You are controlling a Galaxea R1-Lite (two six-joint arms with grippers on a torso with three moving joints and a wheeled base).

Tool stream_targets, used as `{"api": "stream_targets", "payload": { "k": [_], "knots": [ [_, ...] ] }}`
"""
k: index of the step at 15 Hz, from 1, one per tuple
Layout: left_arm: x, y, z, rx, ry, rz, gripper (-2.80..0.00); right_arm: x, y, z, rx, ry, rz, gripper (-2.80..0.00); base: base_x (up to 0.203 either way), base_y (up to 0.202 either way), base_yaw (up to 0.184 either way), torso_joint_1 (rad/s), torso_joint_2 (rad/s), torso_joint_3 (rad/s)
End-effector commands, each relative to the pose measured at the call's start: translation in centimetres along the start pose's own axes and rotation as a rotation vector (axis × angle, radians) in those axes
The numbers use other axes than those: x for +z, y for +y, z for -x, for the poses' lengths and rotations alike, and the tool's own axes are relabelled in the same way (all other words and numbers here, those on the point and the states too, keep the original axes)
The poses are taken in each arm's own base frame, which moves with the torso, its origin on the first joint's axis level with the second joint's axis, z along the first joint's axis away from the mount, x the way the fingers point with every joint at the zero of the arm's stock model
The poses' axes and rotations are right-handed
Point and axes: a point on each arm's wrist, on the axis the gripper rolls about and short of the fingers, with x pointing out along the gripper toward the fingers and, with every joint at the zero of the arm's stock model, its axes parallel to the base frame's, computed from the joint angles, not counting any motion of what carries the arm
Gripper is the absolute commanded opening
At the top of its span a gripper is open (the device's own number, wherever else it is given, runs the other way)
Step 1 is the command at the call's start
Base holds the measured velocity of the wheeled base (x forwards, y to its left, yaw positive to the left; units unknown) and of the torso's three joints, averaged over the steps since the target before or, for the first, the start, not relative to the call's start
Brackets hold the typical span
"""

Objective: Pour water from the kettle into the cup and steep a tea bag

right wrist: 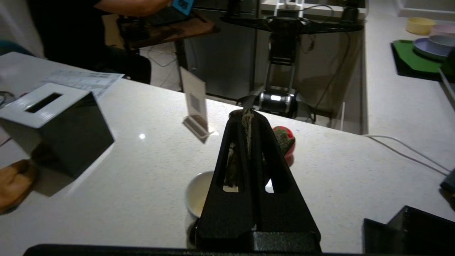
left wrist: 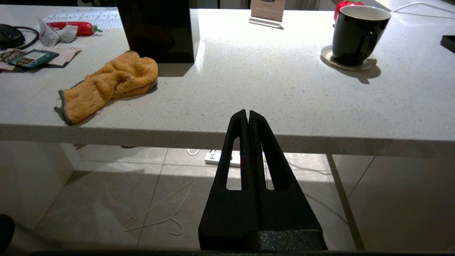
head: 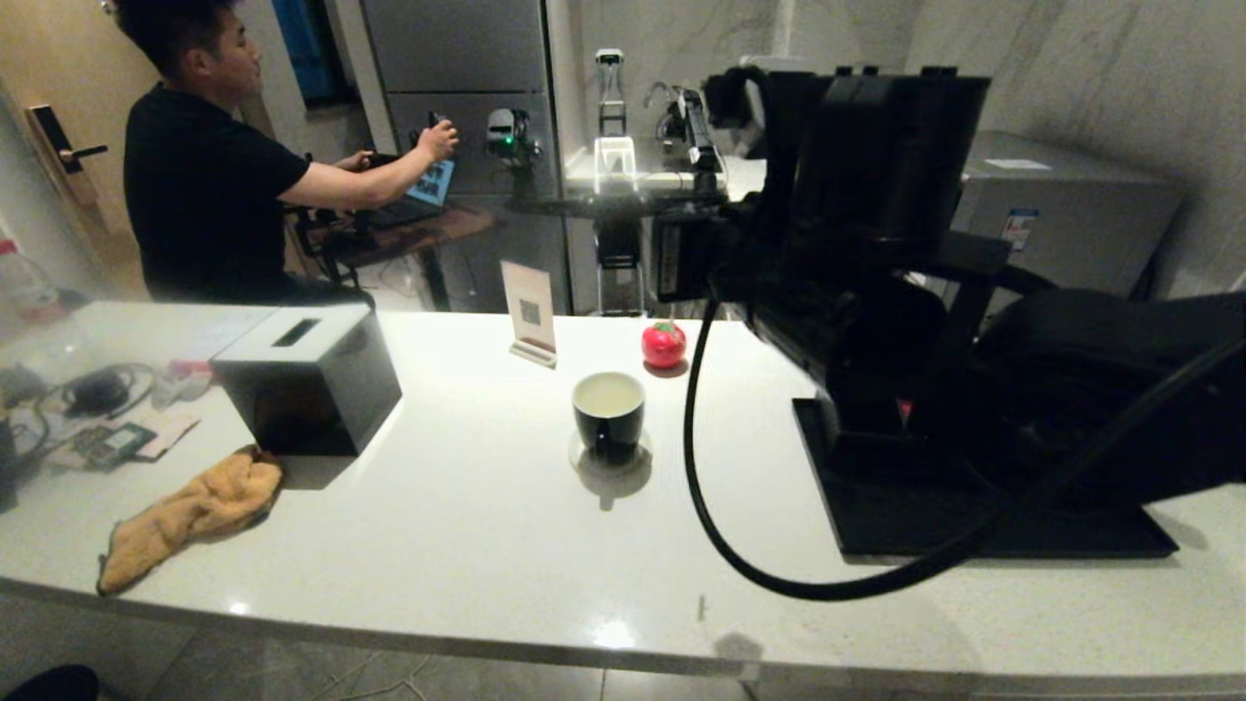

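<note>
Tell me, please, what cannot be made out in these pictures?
- Kettle: not identifiable in any view; the right arm's dark bulk fills the head view's right.
- Right gripper: shut on a tea bag, mostly hidden by the fingers.
- Cup: in the right wrist view, partly covered by the gripper.
- Left gripper: shut, parked above counter height.

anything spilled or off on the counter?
No spill shows around the cup, upright on its coaster. An orange cloth lies crumpled near the counter's front edge. The right gripper is shut on a tea bag above the cup.
</note>
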Motion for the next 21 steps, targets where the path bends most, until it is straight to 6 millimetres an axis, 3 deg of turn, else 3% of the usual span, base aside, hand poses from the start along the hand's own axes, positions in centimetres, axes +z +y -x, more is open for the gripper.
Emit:
{"api": "stream_targets", "payload": {
  "k": [1, 8, 15, 21],
  "knots": [
    [0.0, 0.0, 0.0, 0.001, 0.000, 0.000, -2.80, -0.2, 1.0, 0.4, 0.024, 0.003, 0.000, -2.80, 0.000, 0.000, 0.000, 0.000, 0.00, 0.000],
    [0.0, 0.0, 0.0, 0.001, 0.004, 0.004, -2.80, -0.8, 2.8, 1.4, 0.078, 0.024, 0.016, -2.80, 0.000, 0.000, 0.000, 0.000, 0.00, 0.000],
    [0.4, 0.0, 0.1, -0.004, -0.005, -0.009, -2.80, -1.1, 3.2, 1.3, 0.087, 0.026, 0.043, -2.80, 0.000, 0.000, 0.000, 0.000, 0.00, 0.000],
    [4.4, -0.2, -0.5, -0.088, 0.045, -0.005, -2.80, -1.2, 3.8, 1.6, 0.101, 0.029, 0.046, -2.80, 0.000, 0.000, 0.000, 0.000, 0.00, 0.000]
  ]
}}
